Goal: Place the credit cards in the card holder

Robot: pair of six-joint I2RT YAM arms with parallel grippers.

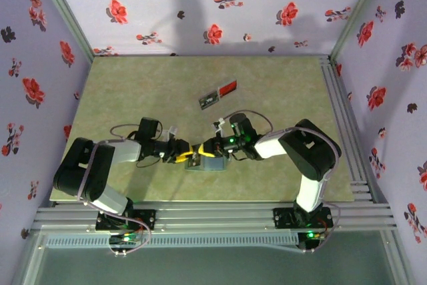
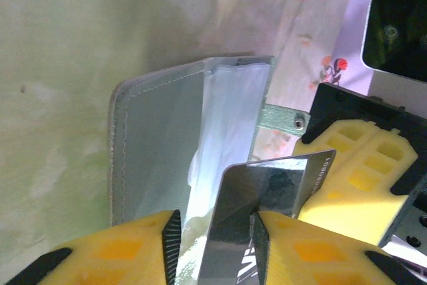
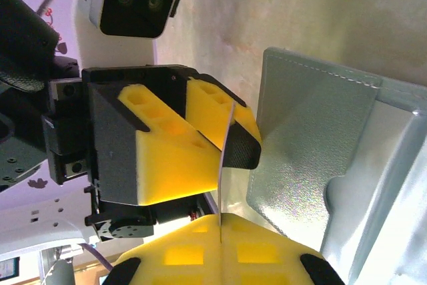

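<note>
At open edge of card holder (image 2: pixel 157 151): right claw (image 3: pixel 219 221) pinches dark card (image 2: pixel 267 185) (edge-on); left claw (image 2: pixel 213 228) narrowly parted.

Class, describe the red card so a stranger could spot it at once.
On the green tabletop, look to the middle of its far half. Two cards lie close together there: the dark card sits left, the red card right and farther back, the only red one.

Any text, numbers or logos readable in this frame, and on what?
Grey card, left wrist view: digits along its right edge, blurred, unreadable.
Same card, bottom edge: pale lettering, cut off, unreadable.
Dark card, top view: pale marks, too small to read.
Red card and card holder: nothing legible.
</note>
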